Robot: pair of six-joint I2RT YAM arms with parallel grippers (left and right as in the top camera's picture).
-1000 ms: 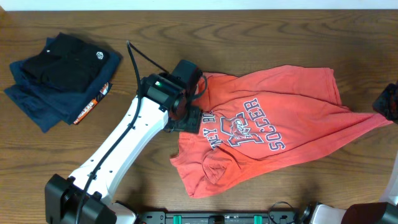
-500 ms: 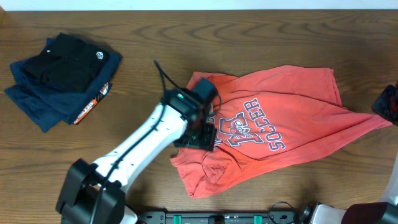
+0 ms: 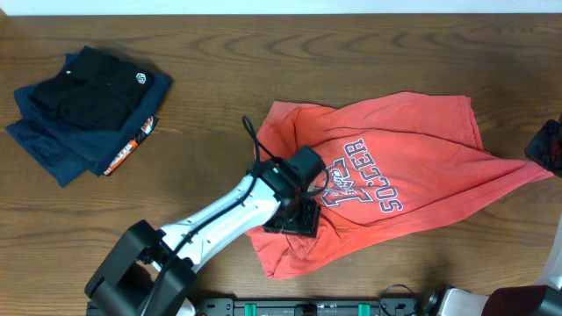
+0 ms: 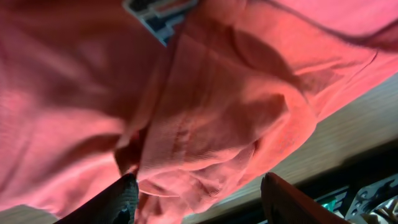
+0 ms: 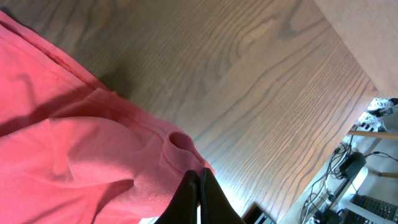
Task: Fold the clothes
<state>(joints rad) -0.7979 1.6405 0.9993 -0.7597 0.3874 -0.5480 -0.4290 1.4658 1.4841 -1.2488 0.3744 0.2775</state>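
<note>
Because the right jaws are pinched shut on a corner of the coral-red T-shirt (image 3: 395, 149) out at the tabletop's (image 3: 219, 53) right edge, that side of the garment is drawn into a taut point. This looks meant to anchor the cloth while the other side gets straightened. The shirt's body lies chest-up on the right half of the tabletop, lettering showing, with a rumpled, doubled-over part toward the near edge. Over that rumpled part hangs the left arm (image 3: 228, 211), its left jaws standing apart with nothing clamped between them. The wrist view shows both fingers (image 4: 124, 196) flanking a bunched ridge of fabric, either just above it or barely touching; I cannot tell which. By my judgement the step in hand is flattening rather than folding: the bunch wants gripping and drawing toward the near left so the shirt lies flat. A stack of folded navy and black garments (image 3: 83, 105) sits at the far left corner, well apart and out of the way.
</note>
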